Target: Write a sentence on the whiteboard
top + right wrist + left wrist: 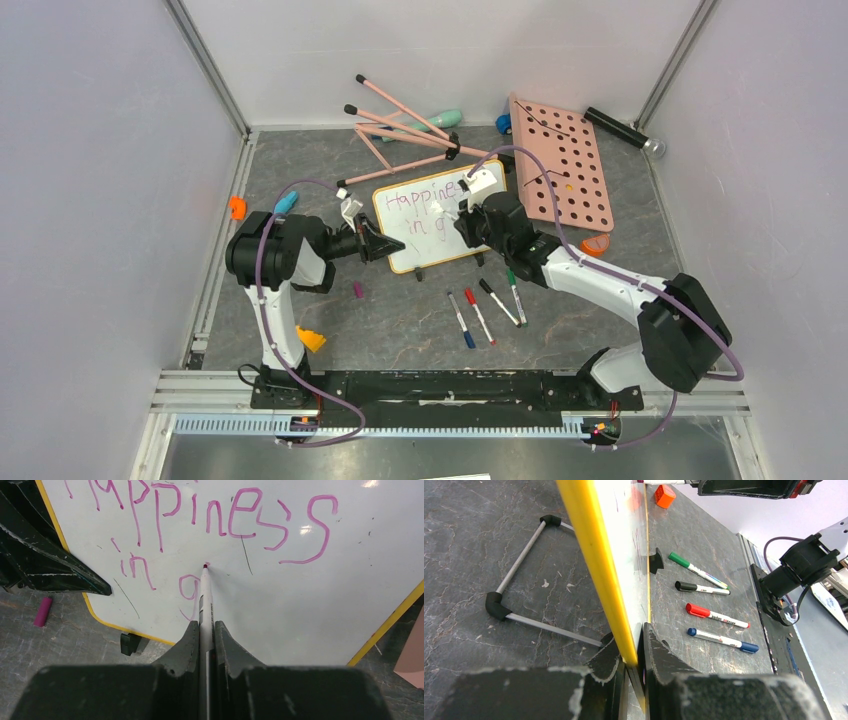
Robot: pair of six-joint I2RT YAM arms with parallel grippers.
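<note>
Closest up, pinching a thin white marker (206, 595) hard between both fingers of the right gripper (205, 625), no gap either side of the barrel. Straight ahead of those fingertips, tip pressed on the whiteboard (310, 610), just up and right of a lone "g". Beyond the tip, the sentence (210, 515) in pink-purple: "Happiness" above, "in g" below. Left of the fingers, down on the dark table (75, 650), a small purple cap (43, 611).

Over at the left gripper (631, 640), clamping the whiteboard's yellow-orange rim between 2 nearly closed fingers, board upright and edge-on. Right of those fingers, lying flat and apart from the board, 4 capped markers (716, 616): blue, red, black, green, nearest to farthest.

From above: left arm upright off its base, forearm bent level toward the board. Right arm stretched forward and leftward, wrist tipped at the board face. Past both sets of fingers, a pink pegboard (565, 165) and pink easel legs (400, 130), grey walls around.
</note>
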